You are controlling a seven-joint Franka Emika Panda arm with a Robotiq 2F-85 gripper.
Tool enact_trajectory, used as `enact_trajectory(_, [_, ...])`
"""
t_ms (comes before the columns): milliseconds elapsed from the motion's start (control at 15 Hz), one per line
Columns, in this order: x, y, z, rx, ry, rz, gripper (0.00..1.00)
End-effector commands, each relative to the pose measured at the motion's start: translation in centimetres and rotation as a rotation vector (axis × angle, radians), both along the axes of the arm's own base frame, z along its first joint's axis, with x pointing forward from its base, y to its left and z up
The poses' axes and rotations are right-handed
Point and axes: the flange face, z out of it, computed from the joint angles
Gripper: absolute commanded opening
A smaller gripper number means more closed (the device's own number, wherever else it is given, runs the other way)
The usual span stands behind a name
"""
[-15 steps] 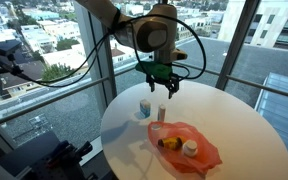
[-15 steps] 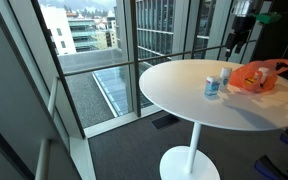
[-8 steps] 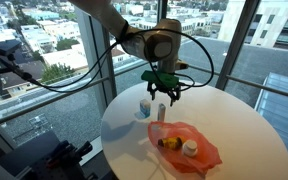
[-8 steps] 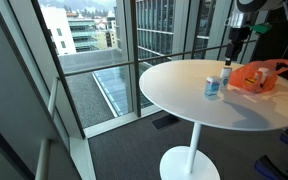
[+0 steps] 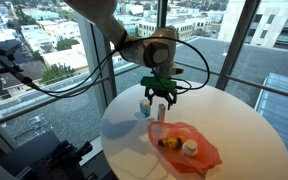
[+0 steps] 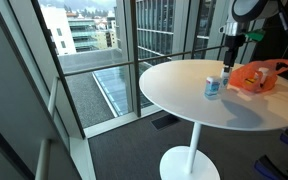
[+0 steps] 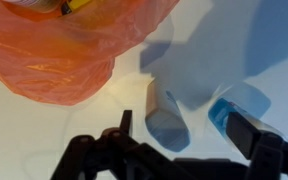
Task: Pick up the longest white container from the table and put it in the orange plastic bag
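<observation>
Wide-open gripper (image 7: 182,128) poised over the tall white bottle (image 7: 166,115)
The bottle stands on the table (image 5: 254,140) just beside the orange bag (image 7: 64,50). It is probably light, stiff, smooth plastic, best pinched mid-body.

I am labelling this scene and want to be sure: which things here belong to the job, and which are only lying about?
Belong to the job:
- tall white container
- orange plastic bag
- tool, open, above the tall container

Only lying about:
- shorter blue container beside the tall one
- yellow item and small white container, on or in the bag
</observation>
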Motion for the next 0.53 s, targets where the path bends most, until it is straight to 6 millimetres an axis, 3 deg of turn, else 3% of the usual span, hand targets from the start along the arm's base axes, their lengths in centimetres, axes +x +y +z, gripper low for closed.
enact_trajectory(0, [0.89, -0.24, -0.35, -0.015, 0.001, 0.037, 0.75])
enact_trajectory(67, [0.90, -0.27, -0.47, -0.015, 0.002, 0.037, 0.75])
enact_trajectory(133, [0.92, -0.31, -0.58, -0.015, 0.003, 0.037, 0.62])
enact_trajectory(267, [1.02, -0.40, -0.64, -0.018, 0.002, 0.037, 0.57])
enact_trajectory(467, [1.36, -0.58, -0.30, -0.020, -0.010, 0.034, 0.66])
